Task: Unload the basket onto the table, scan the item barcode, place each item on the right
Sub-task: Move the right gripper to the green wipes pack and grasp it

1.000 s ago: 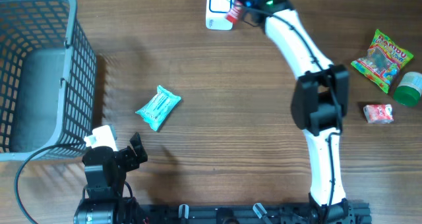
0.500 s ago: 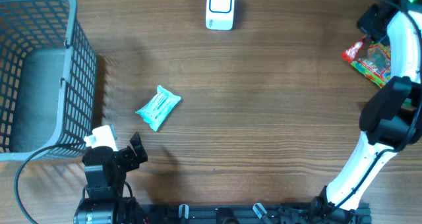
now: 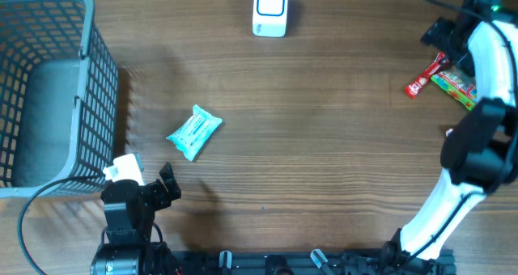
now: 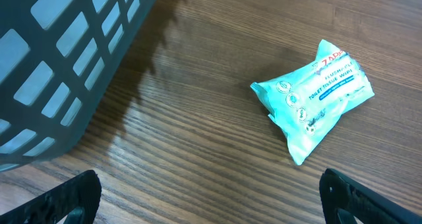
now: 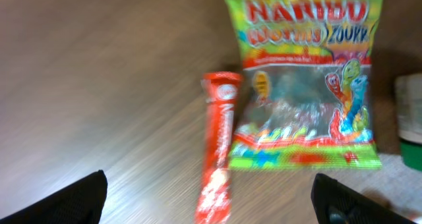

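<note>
A red snack bar [image 3: 424, 75] lies loose on the wooden table against the left edge of a Haribo candy bag [image 3: 453, 82]. My right gripper [image 3: 439, 34] hovers just behind it, open and holding nothing. The right wrist view looks down on the red snack bar [image 5: 219, 158], which is blurred, and on the Haribo candy bag [image 5: 306, 79], with the right gripper [image 5: 208, 184] spread wide around them. The white barcode scanner [image 3: 269, 10] stands at the far edge, well to the left. My left gripper [image 3: 167, 185] rests open at the near left.
A teal wipes pack [image 3: 194, 132] lies left of centre, also seen as the teal wipes pack [image 4: 313, 99] ahead of the left gripper [image 4: 211, 188]. A grey plastic basket [image 3: 48, 89] fills the far left. A green-and-white object [image 5: 410, 118] sits beside the candy bag.
My right arm swung from the scanner to the far right carrying the red bar, then opened; the bar now lies beside the candy bag. The left arm has not moved.
</note>
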Tool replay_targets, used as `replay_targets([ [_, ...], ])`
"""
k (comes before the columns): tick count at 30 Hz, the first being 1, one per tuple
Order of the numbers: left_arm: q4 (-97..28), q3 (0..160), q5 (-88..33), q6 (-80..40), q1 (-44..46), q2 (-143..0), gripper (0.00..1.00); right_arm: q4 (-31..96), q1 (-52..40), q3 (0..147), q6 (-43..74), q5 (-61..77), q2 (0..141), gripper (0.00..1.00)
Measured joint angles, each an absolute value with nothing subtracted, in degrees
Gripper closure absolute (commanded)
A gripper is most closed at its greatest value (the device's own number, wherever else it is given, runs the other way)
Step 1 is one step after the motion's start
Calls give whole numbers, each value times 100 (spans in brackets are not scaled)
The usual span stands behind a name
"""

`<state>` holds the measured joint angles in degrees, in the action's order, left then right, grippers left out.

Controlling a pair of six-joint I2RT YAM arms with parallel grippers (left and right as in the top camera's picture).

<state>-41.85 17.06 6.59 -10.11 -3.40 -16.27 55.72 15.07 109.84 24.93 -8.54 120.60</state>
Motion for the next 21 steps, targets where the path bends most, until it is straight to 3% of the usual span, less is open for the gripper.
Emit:
replay_targets([
  [5,-4185,1706,659,-1011,-340,-1627,0,6152,489,11222,2523,878,11069,0],
  [9,-4185,1706,661,-1011,-340,-1627,0,5996,-727,10720,2558,2460,11323,0],
  [14,-4185,1706,661,-1011,-340,-1627,0,5319,-2333,10158,3201,3474,11751,1],
  [19,-4187,1708,659,-1011,-340,-1627,0,3983,-3647,10125,4571,3116,11797,30],
  [20,-4187,1706,661,-1011,-340,-1627,0,3605,-3820,10125,4687,3081,11839,49],
  [21,-4182,1706,659,-1011,-340,-1627,0,2993,-4053,10127,4880,2987,11922,78],
])
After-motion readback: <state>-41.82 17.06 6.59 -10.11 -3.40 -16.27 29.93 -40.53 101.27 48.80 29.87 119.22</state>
